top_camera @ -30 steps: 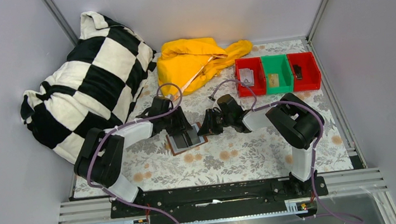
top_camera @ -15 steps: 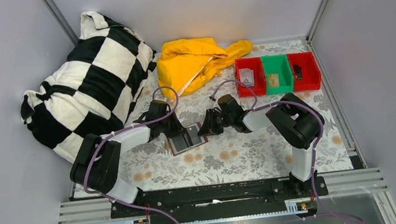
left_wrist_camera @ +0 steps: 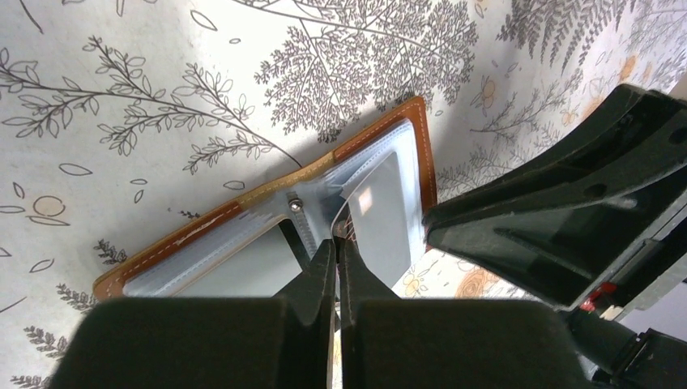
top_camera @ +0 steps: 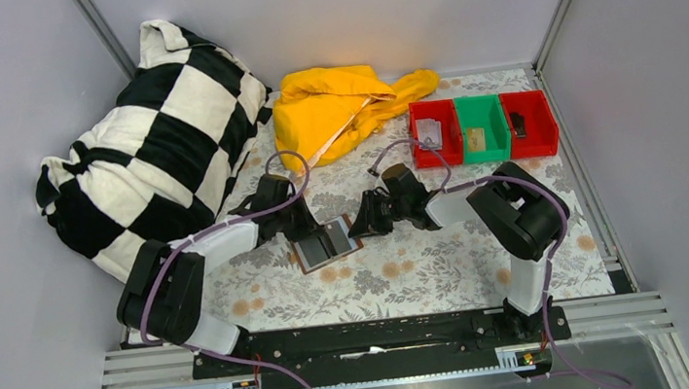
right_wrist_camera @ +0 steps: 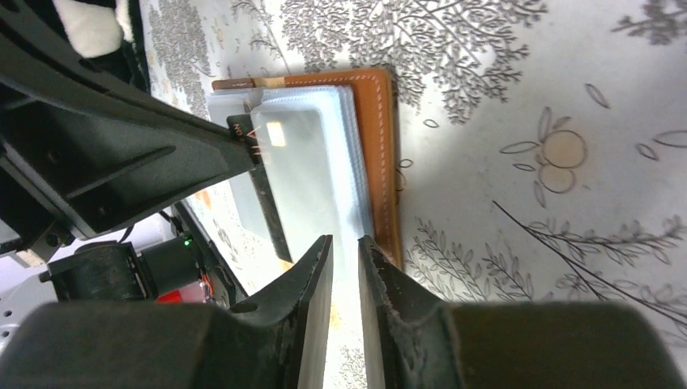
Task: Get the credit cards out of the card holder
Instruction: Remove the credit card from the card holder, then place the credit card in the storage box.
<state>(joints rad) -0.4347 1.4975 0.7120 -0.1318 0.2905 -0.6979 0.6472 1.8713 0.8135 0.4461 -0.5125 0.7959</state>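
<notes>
The brown card holder (top_camera: pixel 325 243) lies open on the flowered cloth, clear sleeves up (left_wrist_camera: pixel 381 203). My left gripper (left_wrist_camera: pixel 338 243) (top_camera: pixel 311 230) is shut at the holder's spine, pinching the thin edge of a dark credit card (right_wrist_camera: pixel 241 127) that stands out of the sleeves. Most of that card is hidden. My right gripper (right_wrist_camera: pixel 346 245) (top_camera: pixel 362 224) comes in from the right. Its jaws are nearly together, with the stack of clear sleeves at the holder's right half (right_wrist_camera: pixel 381 162) between them.
Three bins stand at the back right: a red bin (top_camera: pixel 417 137) with a grey card, a green bin (top_camera: pixel 478 101) with a tan card, a red bin (top_camera: pixel 548 122) with something dark. A checked pillow (top_camera: pixel 149 148) and yellow cloth (top_camera: pixel 340 107) lie behind.
My left gripper has gone from open to shut at the holder's spine, and its arm has shifted slightly left. The right gripper has kept its hold.
</notes>
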